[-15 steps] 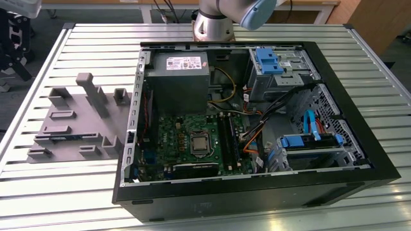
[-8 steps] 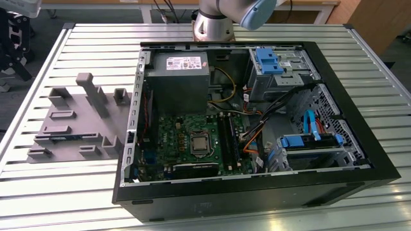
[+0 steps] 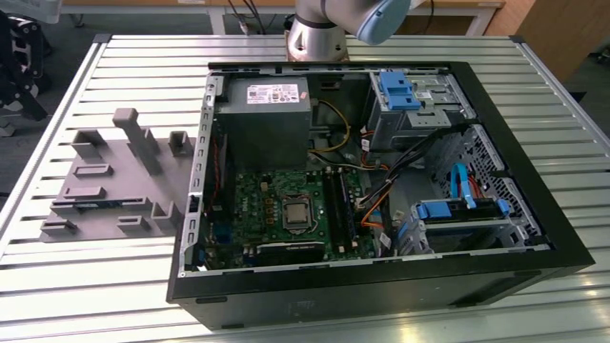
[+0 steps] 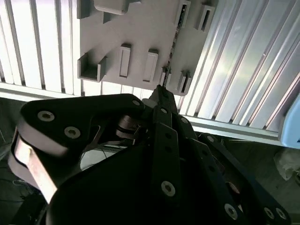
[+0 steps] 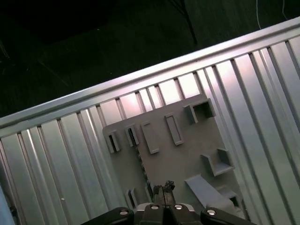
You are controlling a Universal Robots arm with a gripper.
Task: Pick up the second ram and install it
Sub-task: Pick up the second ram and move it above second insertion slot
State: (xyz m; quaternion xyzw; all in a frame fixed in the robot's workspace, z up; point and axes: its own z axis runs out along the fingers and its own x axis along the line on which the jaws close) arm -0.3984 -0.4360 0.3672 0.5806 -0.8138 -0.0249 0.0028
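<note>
Ribbed aluminium slats make up the worktop (image 3: 143,64) (image 4: 243,70) (image 5: 70,154), which carries everything in sight. The second ram (image 3: 96,204) (image 4: 171,51) (image 5: 140,161) stands on its long edge in a grey fixture plate (image 3: 114,171) (image 4: 140,28) (image 5: 187,140), caught between small slotted holders at each end. In both wrist views it shows as a thin dark line running across the plate. The plate lies flat on the worktop at the exterior view's left, just beside the open computer case (image 3: 381,286), and bears several other raised blocks and brackets. The hand (image 4: 161,90) (image 5: 163,187) hangs above the plate with its tip over the near end of the ram. Its fingers look pressed together with nothing between them, and they are apart from the stick. Inside the case, a green motherboard (image 3: 276,207) lies flat with long black slots (image 3: 336,207) running beside its processor socket. A grey power supply (image 3: 262,121) sits behind the board. Drive cages (image 3: 401,89) with blue tabs stand toward the exterior view's right. At the far edge of the worktop, the arm's base (image 3: 315,32) rises behind the case.
</note>
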